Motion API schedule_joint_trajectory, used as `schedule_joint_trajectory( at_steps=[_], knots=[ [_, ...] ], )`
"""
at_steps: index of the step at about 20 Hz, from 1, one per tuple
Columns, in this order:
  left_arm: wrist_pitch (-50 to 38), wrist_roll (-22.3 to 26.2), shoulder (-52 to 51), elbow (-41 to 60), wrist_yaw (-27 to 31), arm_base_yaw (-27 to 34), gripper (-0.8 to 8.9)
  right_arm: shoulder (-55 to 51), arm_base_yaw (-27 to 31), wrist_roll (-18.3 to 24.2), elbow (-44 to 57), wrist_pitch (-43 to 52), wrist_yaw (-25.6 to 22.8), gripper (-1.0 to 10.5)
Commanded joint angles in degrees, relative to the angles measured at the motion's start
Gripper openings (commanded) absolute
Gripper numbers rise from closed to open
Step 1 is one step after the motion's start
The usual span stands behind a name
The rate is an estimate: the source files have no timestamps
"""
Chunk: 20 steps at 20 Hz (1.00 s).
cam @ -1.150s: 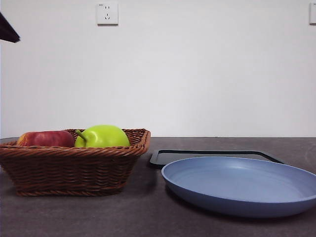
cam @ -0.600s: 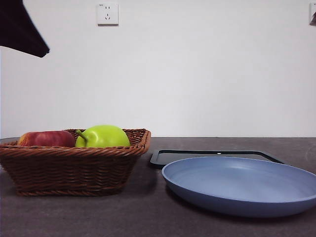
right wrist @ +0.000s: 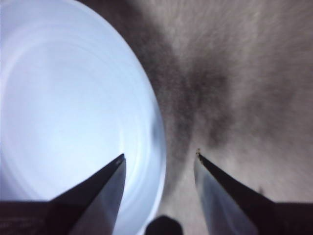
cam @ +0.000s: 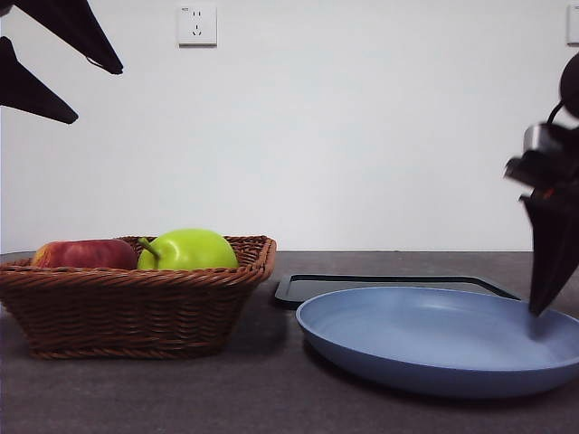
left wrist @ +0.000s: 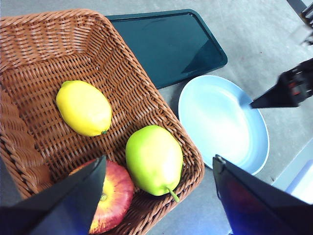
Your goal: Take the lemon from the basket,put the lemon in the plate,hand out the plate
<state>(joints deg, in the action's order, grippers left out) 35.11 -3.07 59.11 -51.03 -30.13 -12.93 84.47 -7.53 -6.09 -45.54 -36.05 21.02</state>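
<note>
The lemon (left wrist: 84, 108) lies on the woven floor of the basket (left wrist: 127, 73), on its side. In the left wrist view its long axis runs from about 10 o'clock to 4 o'clock, with the small dark stem nub at the 4 o'clock end, pointing toward the green fruit (left wrist: 154, 159). It touches neither that fruit nor the red apple (left wrist: 110, 198), which sit side by side, close together. In the front view the basket wall hides the lemon; only the apple and the green fruit rise above the braided rim.

The left gripper (left wrist: 159, 171) hangs high above the basket with its jaws spread wide, holding nothing; in the front view it shows at the 10 o'clock corner. The right gripper (right wrist: 159, 159) is low at the plate's (cam: 434, 348) outer edge, at 3 o'clock in the front view. Its jaws are open and straddle the rim, one over the blue inside, one over the table; whether either touches the rim cannot be told.

The plate sits at 3 o'clock of the basket, apart from it. The black tray (cam: 389, 285) lies flat just behind the plate. The table (cam: 271, 398) is dark grey and finely speckled. Behind it stands a plain white wall with a white socket (cam: 196, 25) high up.
</note>
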Motion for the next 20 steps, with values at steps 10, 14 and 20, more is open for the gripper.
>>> schedule_joint_trajectory(
  at_steps=[10, 14, 20],
  knots=[
    [-0.3, -0.5, 0.3, -0.8, 0.2, -0.3, 3.79, 4.2, -1.9, -2.5, -0.7, 1.6, -0.3, 0.0],
    [-0.8, -3.8, 0.3, -0.8, 2.5, -0.4, 3.79, -1.5, -1.9, -2.5, -0.7, -0.5, -0.2, 0.0],
    [-3.9, -7.4, 4.3, -2.1, 9.2, -1.8, 3.8, -14.5, -1.9, -2.4, -0.7, -6.6, -0.2, 0.0]
  ],
)
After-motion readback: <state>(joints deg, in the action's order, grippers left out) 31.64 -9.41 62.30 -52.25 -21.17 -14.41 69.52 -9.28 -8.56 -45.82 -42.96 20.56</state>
